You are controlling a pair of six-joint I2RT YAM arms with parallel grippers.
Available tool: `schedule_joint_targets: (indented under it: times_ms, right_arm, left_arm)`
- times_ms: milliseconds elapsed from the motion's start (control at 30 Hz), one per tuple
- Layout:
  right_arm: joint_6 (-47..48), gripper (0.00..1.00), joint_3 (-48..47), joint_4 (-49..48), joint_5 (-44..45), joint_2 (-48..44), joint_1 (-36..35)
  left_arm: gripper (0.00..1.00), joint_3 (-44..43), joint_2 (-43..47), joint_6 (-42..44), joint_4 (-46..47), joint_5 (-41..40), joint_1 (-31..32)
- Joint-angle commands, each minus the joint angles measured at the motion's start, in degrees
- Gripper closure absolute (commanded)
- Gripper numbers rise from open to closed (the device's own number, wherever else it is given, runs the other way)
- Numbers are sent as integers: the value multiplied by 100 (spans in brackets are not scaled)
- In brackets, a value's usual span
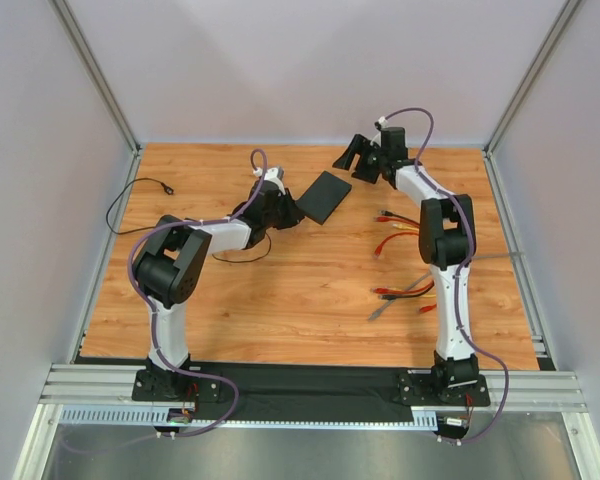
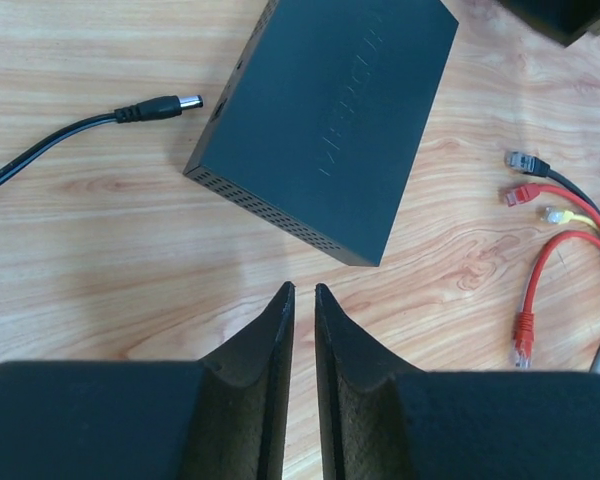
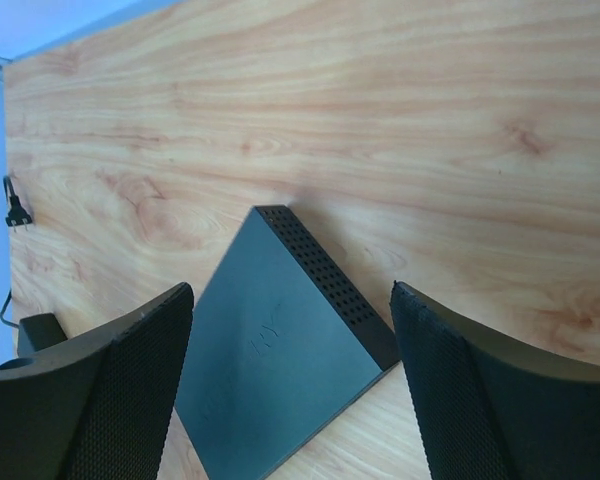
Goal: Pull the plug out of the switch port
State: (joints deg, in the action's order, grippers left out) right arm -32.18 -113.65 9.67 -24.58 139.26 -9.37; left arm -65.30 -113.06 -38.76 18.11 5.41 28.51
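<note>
Beside switch (image 2: 325, 120), plug (image 2: 160, 106) lies unplugged; R claw (image 3: 290, 295) wide open.

Embossed lettering on the switch (image 2: 330, 110) is faint but readable.

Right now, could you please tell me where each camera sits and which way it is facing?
Top external: above and behind the bases, looking down on the table; the left arm and right arm show.
Left wrist: on the left wrist, looking down at the switch and a loose black plug; the left gripper shows at the bottom.
Right wrist: on the right wrist, looking across the table at the switch; the right gripper frames it.
Shared: all three see the switch; top and left wrist share the red cables.
</note>
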Motion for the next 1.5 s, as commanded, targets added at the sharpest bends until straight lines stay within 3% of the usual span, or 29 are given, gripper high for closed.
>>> schedule_joint_targets:
  times_ms: [0,333,767,933,1067,1467]
  right_arm:
    - [-25,19,-298,96,-188,66,-30]
    - [63,29,-685,579,-390,470,-144]
    - [151,41,-202,782,-627,312,-145]
    - [160,48,367,712,-697,49,-153]
    - [169,60,825,668,-732,-258,-223]
    - [212,64,2460,851,-390,-1480,-522]
  left_arm:
    - [80,-97,-23,-96,44,-14,-4]
    - [80,-238,-384,-412,131,109,-12]
    - [78,-668,-709,-413,-237,241,-47]
    - [78,-791,-832,-448,-378,408,-83]
    - [78,-739,-780,-430,-405,443,-91]
    - [79,-449,-542,-377,-440,619,-83]
